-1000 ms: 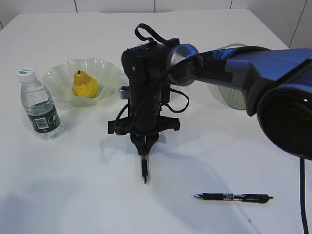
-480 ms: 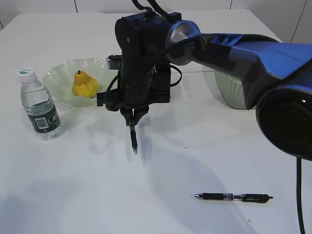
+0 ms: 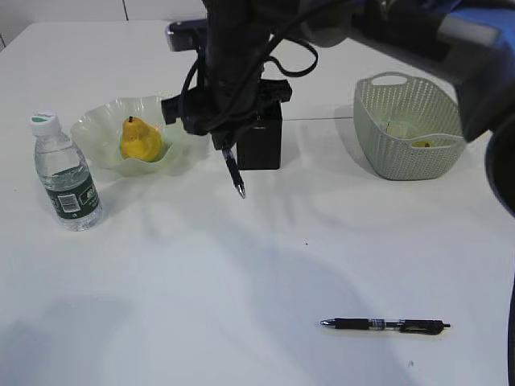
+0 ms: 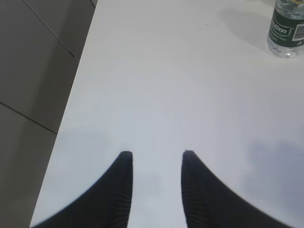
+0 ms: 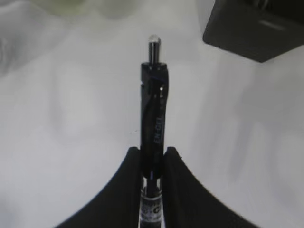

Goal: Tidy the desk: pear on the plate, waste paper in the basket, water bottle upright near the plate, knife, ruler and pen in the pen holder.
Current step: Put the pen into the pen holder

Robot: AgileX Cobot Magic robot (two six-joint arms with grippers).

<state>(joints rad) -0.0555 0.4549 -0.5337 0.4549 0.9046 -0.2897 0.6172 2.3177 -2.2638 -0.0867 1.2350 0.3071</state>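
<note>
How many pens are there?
2. One pen hangs from the right gripper, in the air just in front of the black pen holder. The other pen lies flat on the table, near the front edge. More could be hidden inside the holder.

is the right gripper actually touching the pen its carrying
Touching. The right wrist view shows the right gripper closed on the held pen, both fingers pressed against its barrel with no gap on either side.
</note>
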